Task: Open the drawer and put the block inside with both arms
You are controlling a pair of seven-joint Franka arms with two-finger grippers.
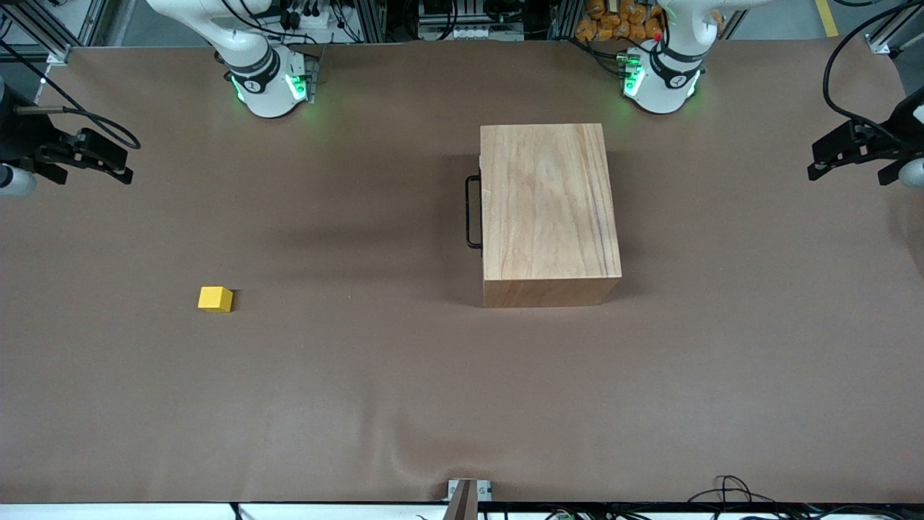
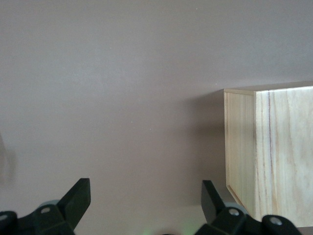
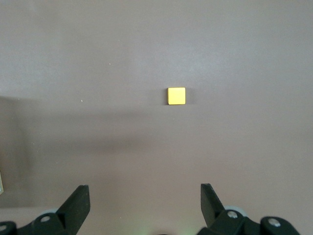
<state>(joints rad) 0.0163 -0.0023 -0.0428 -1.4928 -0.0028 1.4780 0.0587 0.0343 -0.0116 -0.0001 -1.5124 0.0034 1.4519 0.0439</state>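
Over the right arm's end of the table, the right gripper [image 3: 144, 196] is hanging in the air with its two black fingers [image 3: 78, 200] spread wide and nothing between them. Its wrist view is looking down on the yellow block [image 3: 176, 96], which is lying flat on the brown table [image 1: 361, 404], well apart from the fingers. From the front, the block [image 1: 215, 299] is sitting alone toward that same end, nearer to the camera than the handle of the wooden box [image 1: 548, 213].

Over the left arm's end of the table, the left gripper [image 2: 145, 196] is likewise hanging with its fingers [image 2: 211, 198] parted wide, gripping nothing; one corner of the box [image 2: 274, 156] is showing in its wrist view, near one fingertip but not touching it.

The box is standing between the two ends, closer to the left arm's base. The drawer's white-edged front [image 1: 481, 189] is sitting flush with the box, closed, facing the right arm's end, with the black wire handle [image 1: 472, 212] sticking out from it.
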